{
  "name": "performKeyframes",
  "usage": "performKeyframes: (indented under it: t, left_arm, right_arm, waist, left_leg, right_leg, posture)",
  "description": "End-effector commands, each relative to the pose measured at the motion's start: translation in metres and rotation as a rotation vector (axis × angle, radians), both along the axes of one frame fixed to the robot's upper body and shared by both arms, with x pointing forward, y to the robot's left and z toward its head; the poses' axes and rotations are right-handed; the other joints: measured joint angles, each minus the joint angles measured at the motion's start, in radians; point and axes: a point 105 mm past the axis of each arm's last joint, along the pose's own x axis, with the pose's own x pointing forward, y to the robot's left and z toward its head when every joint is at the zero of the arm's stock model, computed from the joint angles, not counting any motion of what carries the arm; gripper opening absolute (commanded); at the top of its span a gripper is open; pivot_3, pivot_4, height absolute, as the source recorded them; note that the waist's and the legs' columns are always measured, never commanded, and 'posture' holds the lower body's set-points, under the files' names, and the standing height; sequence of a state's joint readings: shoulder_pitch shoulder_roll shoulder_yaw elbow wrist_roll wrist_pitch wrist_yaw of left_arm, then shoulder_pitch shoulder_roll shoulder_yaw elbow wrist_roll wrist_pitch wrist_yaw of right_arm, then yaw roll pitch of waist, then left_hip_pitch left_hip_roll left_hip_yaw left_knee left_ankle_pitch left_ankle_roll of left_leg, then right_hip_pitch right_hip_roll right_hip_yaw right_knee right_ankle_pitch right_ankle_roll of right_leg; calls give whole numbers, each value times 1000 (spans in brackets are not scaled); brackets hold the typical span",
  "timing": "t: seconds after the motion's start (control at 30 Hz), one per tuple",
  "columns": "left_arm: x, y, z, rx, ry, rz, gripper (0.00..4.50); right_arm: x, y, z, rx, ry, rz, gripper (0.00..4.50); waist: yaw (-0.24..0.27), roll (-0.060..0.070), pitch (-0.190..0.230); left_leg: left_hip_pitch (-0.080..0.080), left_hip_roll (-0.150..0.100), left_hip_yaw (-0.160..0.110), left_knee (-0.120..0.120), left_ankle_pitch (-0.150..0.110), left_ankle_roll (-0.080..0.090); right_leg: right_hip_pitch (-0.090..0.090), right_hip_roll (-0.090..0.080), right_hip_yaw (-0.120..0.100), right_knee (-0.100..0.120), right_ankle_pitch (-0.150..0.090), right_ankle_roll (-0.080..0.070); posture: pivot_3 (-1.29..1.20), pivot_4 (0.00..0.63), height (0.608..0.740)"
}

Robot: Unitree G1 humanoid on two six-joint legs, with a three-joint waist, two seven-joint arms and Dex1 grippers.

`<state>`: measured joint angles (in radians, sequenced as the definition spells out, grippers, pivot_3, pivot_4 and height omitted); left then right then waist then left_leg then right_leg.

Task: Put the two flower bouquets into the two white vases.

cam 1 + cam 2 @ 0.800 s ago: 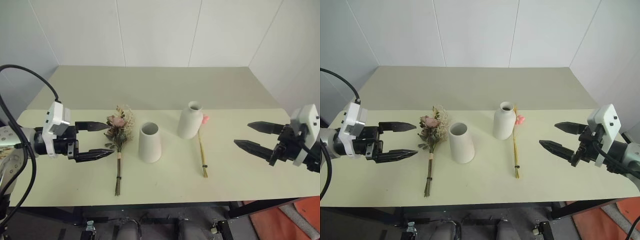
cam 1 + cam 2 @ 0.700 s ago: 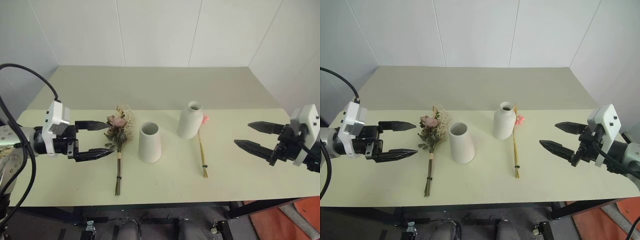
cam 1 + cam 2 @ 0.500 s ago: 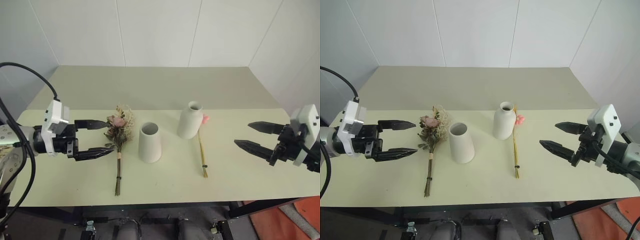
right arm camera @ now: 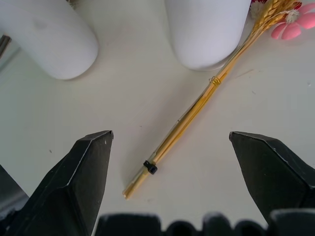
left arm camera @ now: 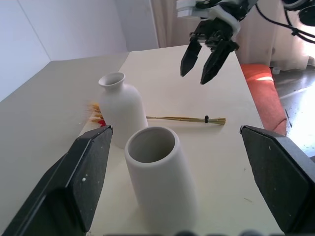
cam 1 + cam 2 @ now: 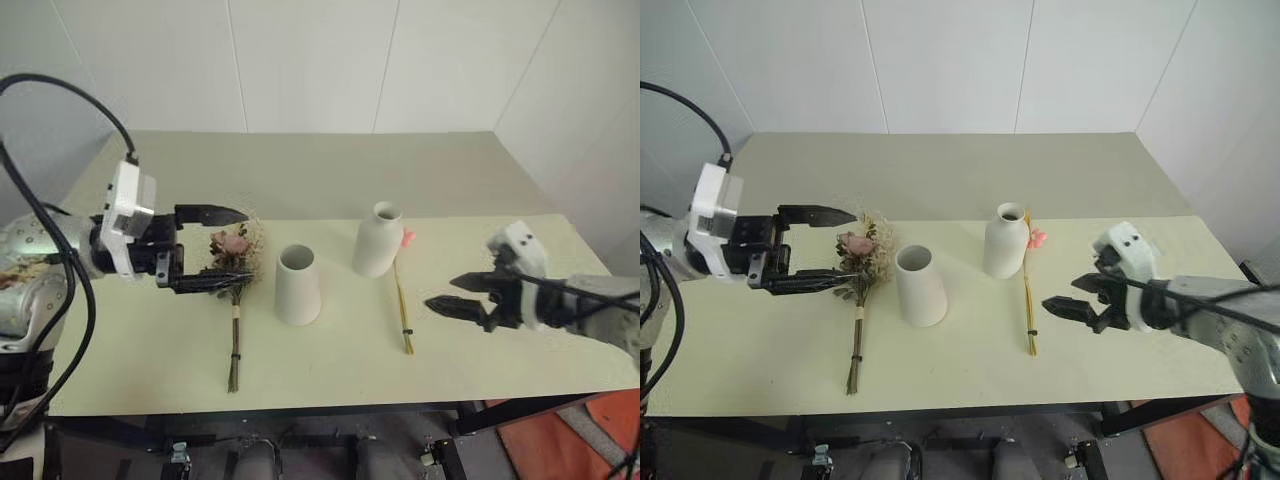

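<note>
- The tabletop (image 6: 330, 185) is a pale green surface on which all four task things are seen; every place below is given relative to the cone vase.
- The cone vase (image 6: 298, 285), wide-mouthed and tapered, stands upright near the middle of the tabletop and is empty.
- The bottle vase (image 6: 378, 240), rounded with a narrow neck, stands upright just to the right of the cone vase and a little farther back; it is empty as well.
- The bushy bouquet (image 6: 236, 290) lies flat just to the left of the cone vase, apart from it, with its pink rose and cream sprigs at the far end and its stems run toward the near edge.
- The wheat bouquet (image 6: 402, 305) lies flat to the right of the cone vase, beyond the bottle vase; its blooms rest beside the bottle's far side and its long axis runs toward the near edge.
- The left end effector (image 6: 225, 248) is held wide open with nothing gripped, pointed toward the cone vase, its two fingers well above the bushy bouquet; they do not touch it.
- The right end effector (image 6: 447, 296) is likewise wide open and empty, to the right of the wheat stalks and pointed toward them.
- The coming grasp is judged to turn on this: each bouquet's axis lies across the nearer arm's line of approach, left for bushy, right for wheat.
</note>
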<state>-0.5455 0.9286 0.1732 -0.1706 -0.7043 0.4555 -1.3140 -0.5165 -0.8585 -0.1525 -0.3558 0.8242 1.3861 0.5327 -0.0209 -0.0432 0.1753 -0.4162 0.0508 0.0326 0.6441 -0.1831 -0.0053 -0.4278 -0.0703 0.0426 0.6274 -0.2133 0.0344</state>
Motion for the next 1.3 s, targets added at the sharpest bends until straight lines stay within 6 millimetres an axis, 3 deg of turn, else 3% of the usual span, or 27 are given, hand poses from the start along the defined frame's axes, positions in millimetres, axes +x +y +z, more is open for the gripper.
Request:
performKeyframes:
  t: [0.03,0.27,0.33,0.53,0.73,0.8,0.9,1.03,1.13,1.2,1.3]
  left_arm:
    - [-3,-4,9,2,-50,-29,4500]
    - [-3,-3,6,6,-47,-33,4500]
    - [-4,-2,6,7,-46,-31,4500]
    - [-4,0,5,8,-42,-26,4500]
    - [-3,1,4,12,-38,-25,4500]
    - [-2,1,4,9,-37,-23,4500]
    - [-1,6,7,-36,-22,3,4500]
    - [4,15,10,-83,24,63,4500]
    - [8,26,3,-49,68,138,4500]
    - [9,30,-2,-15,99,189,4500]
    - [9,32,-2,-29,114,215,4500]
  right_arm:
    - [20,3,-19,-112,123,-133,4478]
    - [51,13,-37,-158,196,-283,4478]
    - [59,14,-40,-204,164,-317,4112]
    - [68,10,-45,-241,115,-379,2217]
    - [66,-16,-42,-190,119,-524,126]
    - [64,-36,-37,-158,99,-647,22]
    - [64,-65,-18,-145,-48,-840,22]
    - [66,-75,16,-76,-277,-915,22]
    - [71,-66,66,105,-540,-909,22]
    - [70,-47,105,263,-708,-795,22]
    - [71,-21,139,343,-854,-667,22]
  waist:
    - [-3,0,0]
    - [8,0,0]
    - [7,0,0]
    - [3,0,0]
    - [3,0,0]
    - [3,0,0]
    - [6,0,0]
    - [0,0,0]
    - [-16,1,0]
    - [-27,1,0]
    - [-29,1,0]
  left_leg:
    - [0,0,0,0,0,0]
    - [-9,-1,0,1,0,0]
    - [-12,-1,0,1,0,0]
    - [-12,-1,-1,1,0,0]
    - [-12,0,-1,1,0,0]
    - [-12,0,-1,1,0,0]
    - [-12,-1,-1,1,0,0]
    - [-12,-1,-1,1,0,0]
    - [-11,0,-1,0,0,0]
    - [-10,0,-1,0,0,0]
    - [-10,1,-1,0,0,0]
  right_leg:
    - [0,0,0,0,0,0]
    - [-8,0,0,1,3,-2]
    - [-11,0,0,2,5,-5]
    - [-11,0,0,2,5,-4]
    - [-11,1,0,2,5,-4]
    - [-11,1,0,2,5,-4]
    - [-11,0,0,2,5,-4]
    - [-12,0,0,2,4,-3]
    - [-11,1,0,2,2,0]
    - [-11,2,1,3,2,1]
    - [-12,2,1,3,2,0]
  posture:
    - [0,150,740]
    - [0,150,740]
    - [0,150,740]
    - [0,150,740]
    - [0,150,740]
    - [0,150,740]
    - [0,150,740]
    - [0,150,740]
    - [0,150,740]
    - [0,150,740]
    - [0,150,740]
